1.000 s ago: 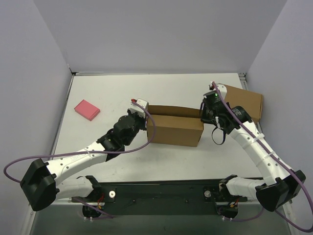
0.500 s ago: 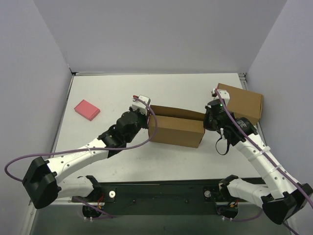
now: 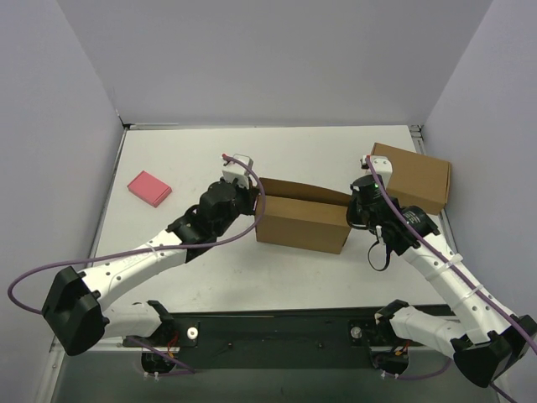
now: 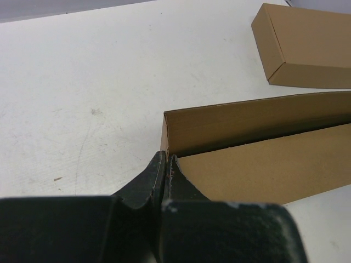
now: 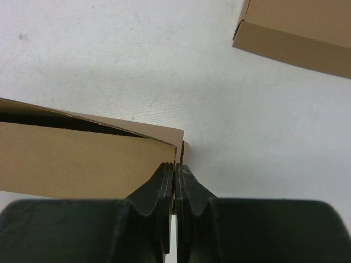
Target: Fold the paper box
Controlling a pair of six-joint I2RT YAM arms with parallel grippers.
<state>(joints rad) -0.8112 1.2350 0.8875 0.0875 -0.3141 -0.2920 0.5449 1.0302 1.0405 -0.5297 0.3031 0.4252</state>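
From above, the paper box (image 3: 302, 222), an open-topped oblong of plain matte brown cardboard, lies mid-table between the left gripper (image 3: 253, 205) and the right gripper (image 3: 351, 215). A second box (image 3: 417, 176) and a flat pink block (image 3: 149, 188) lie apart from it.

In the left wrist view, the black fingers (image 4: 148, 181) are pressed together on the box's thin end wall.

In the right wrist view, the fingers (image 5: 156, 189) pinch the thin end flap.

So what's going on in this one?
Two arms are working on the paper box, one at each end. The left end effector is closed on its left end wall, and the right end effector on its right end wall. The box stands formed, with a gap open along its top. A second box and a pink block sit aside.
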